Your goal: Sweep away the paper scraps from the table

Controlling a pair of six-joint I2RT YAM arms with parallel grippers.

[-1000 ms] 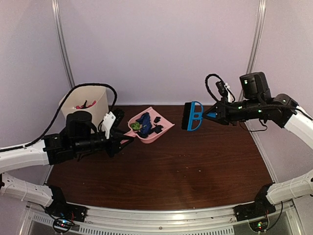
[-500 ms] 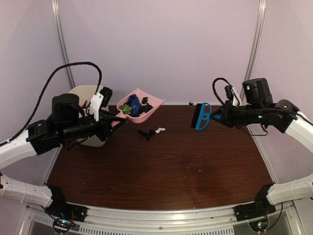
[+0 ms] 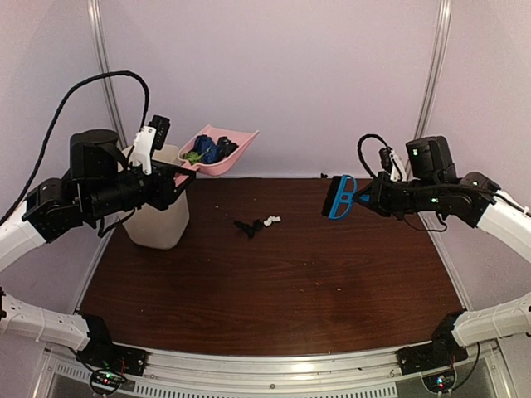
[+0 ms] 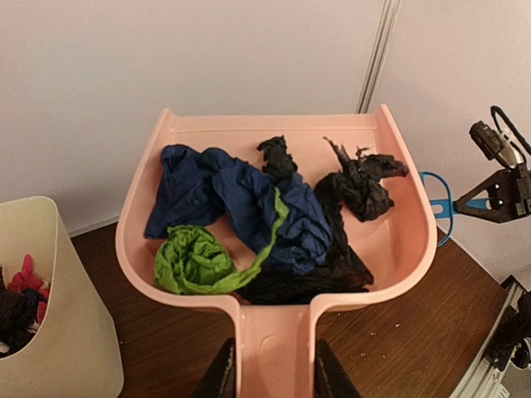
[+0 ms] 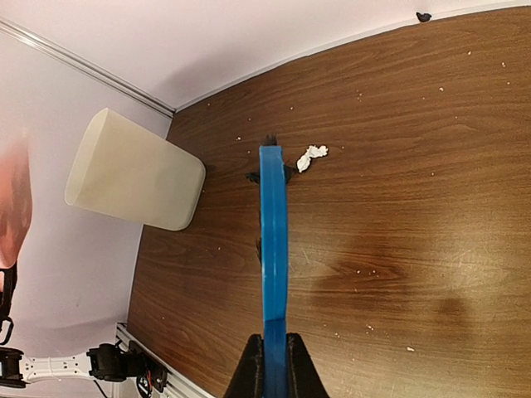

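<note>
- Dustpan (image 4: 207,133) aloft: our left gripper (image 4: 274,375) is clamped on its pink handle, and we hold the pan raised above the height of the bin (image 3: 159,225), off to the bin's right side.
- Most of the paper scraps (image 4: 249,217) ride in the pan, dark blue, green and black, bunched toward the handle end.
- What the coming move turns on: the pan's long axis runs from the handle, the end nearest the bin's rim, up and away to the right of the bin. The load therefore hangs beside the bin's mouth, not over it. We judge the pan must cross above the bin before it tips.
- To the right of the bin, a black scrap (image 3: 246,227) and a white scrap (image 3: 270,220) lie close together on the table (image 3: 332,282), between the bin and the brush (image 3: 335,197).
- Our right gripper (image 5: 270,365) is closed tight on the blue brush's handle and holds it in the air, farther right of the bin. From the right wrist the brush's length points straight at those two scraps. We judge the right arm the nearer one for them.
- We can read no brand, label or writing anywhere.
</note>
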